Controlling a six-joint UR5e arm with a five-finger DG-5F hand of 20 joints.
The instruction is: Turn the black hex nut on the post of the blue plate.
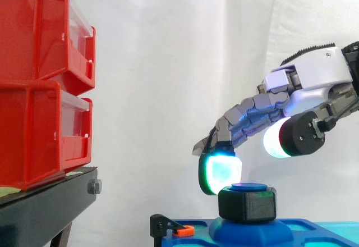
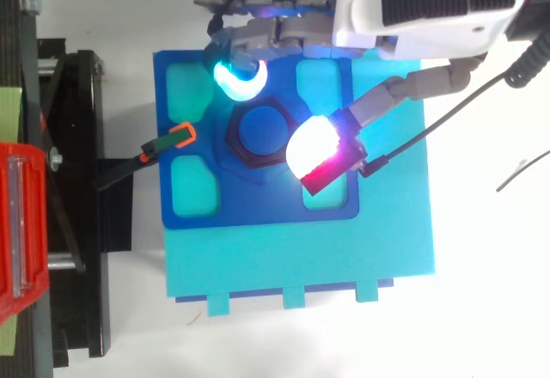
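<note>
The black hex nut [image 1: 247, 203] sat low and right of centre in the side view, threaded on the blue post [image 2: 262, 129] in the middle of the blue plate [image 2: 258, 208]. The plate rested on a paler cyan base [image 2: 301, 262]. A small black clip with an orange tip [image 2: 176, 137] reached in at the plate's left edge. The red bins [image 1: 39, 90] on their black stand [image 1: 45, 207] filled the left of the frame, well apart from the work.

The hand [image 1: 314, 73] reached in from the upper right with its fingers apart and clamped on nothing. A cyan-glowing fingertip pad [image 1: 220, 171] hung just beside the nut's upper left edge. The thumb pad [image 1: 276, 139], white with a red rim, was raised above the nut's right side.

The nut looked like hard, rigid plastic: light, and unlikely to give or crack under a firm pinch. Its smooth flats would probably slip under a loose one. The best hold seemed to be on two opposite side flats, pads pressed square to them and low enough to clear the post's top. How freely it turned on the post could not be told.
</note>
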